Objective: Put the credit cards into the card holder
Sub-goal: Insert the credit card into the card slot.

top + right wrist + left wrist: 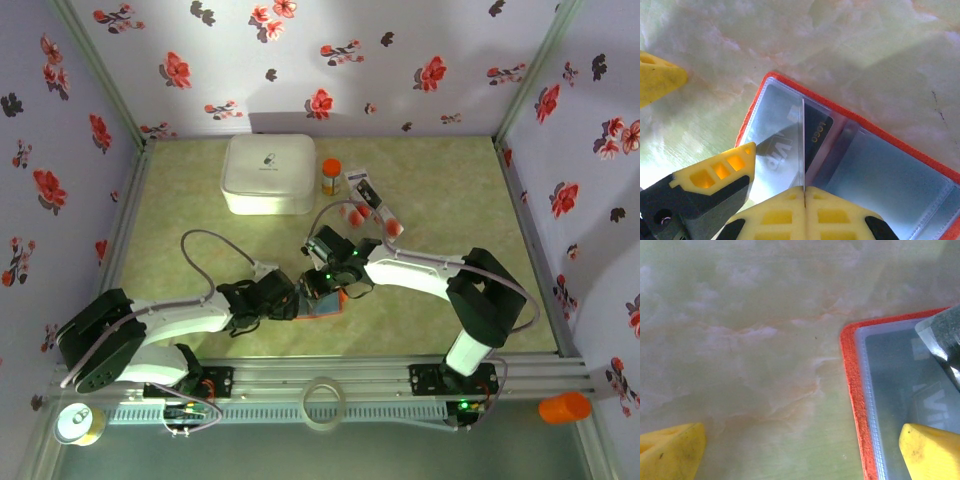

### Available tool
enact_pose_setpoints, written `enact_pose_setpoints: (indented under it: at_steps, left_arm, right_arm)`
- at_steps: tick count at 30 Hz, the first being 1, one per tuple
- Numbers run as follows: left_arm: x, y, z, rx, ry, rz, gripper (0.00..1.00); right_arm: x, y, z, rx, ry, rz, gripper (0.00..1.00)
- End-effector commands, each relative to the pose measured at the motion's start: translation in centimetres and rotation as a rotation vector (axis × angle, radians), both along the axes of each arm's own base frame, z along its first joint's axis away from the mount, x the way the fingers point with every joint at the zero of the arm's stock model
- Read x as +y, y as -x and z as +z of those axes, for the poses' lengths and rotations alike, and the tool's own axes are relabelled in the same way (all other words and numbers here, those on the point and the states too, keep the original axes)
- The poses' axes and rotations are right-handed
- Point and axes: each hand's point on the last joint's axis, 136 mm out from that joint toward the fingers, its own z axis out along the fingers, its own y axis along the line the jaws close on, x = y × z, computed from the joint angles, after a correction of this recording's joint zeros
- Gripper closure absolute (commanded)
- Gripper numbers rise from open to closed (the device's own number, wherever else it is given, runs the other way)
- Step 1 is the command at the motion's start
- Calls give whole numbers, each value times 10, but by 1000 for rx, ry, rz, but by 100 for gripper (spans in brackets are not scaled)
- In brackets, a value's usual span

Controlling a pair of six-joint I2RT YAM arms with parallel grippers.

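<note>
Orange-red at the rim, clear plastic pockets inside: find the small folding card holder (890, 170) spread open and flat on the pale green marbled tabletop (200, 225), near its front middle. See the right gripper (804, 192) clenched on a thin dark credit card (812, 135) with pale print, pinched edge-on between yellow fingertips (840, 215), far end over the holder's left-hand pocket; cannot tell whether slipped under the plastic. See the left gripper (800, 452) released, jaws spread wide: one yellow fingertip over the holder's corner pocket, the other off to the side above bare table. Farther back, find the loose credit cards (372, 203), dark ones and white ones with red blotches, lying in a small heap just right of a small orange-capped jar (331, 177), itself beside a big white rounded box (268, 173).
</note>
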Motion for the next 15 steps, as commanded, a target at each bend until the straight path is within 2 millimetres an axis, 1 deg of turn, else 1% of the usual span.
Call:
enact_pose_setpoints:
  at_steps: [1, 3, 6, 10, 15]
  left_arm:
    - [10, 6, -7, 8, -31, 20, 0]
    - [10, 6, -6, 6, -31, 21, 0]
    - [10, 6, -5, 5, -32, 23, 0]
    - [11, 6, -4, 2, -34, 26, 0]
    - [13, 8, -5, 6, -41, 29, 0]
  right_arm:
    - [0, -2, 25, -40, -26, -6, 100]
    - [-2, -4, 35, -66, -44, -26, 100]
    - [-6, -7, 44, -92, -77, -75, 100]
    - [-13, -12, 46, -115, -136, -166, 100]
    - [-18, -17, 50, -144, -277, -293, 100]
